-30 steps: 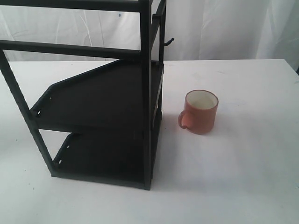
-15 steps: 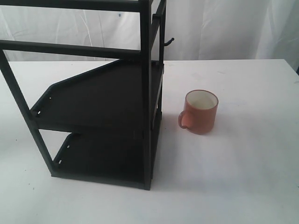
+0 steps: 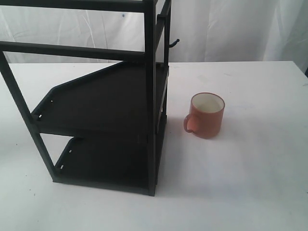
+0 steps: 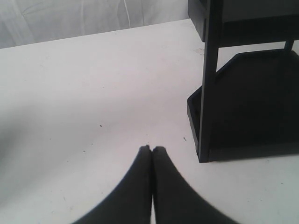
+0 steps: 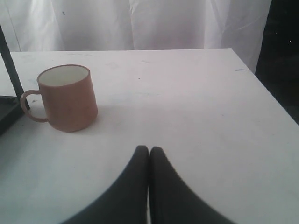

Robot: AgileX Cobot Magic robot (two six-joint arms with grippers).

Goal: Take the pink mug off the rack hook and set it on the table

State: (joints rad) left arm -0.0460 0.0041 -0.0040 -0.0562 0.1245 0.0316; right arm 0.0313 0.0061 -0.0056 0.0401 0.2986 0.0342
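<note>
The pink mug [image 3: 207,115] stands upright on the white table [image 3: 240,168], just right of the black rack, its handle toward the rack; it also shows in the right wrist view as the pink mug [image 5: 66,97]. The rack hook [image 3: 173,44] sticks out bare from the rack's upright post. My right gripper [image 5: 149,149] is shut with nothing in it, well apart from the mug. My left gripper [image 4: 152,149] is shut and empty over bare table, near the rack's lower corner. Neither gripper appears in the exterior view.
The tall black rack [image 3: 103,101] with two dark shelves fills the left of the exterior view; its post and bottom shelf [image 4: 247,107] stand close to my left gripper. The table's edge [image 5: 275,100] drops off beyond my right gripper. White curtains hang behind.
</note>
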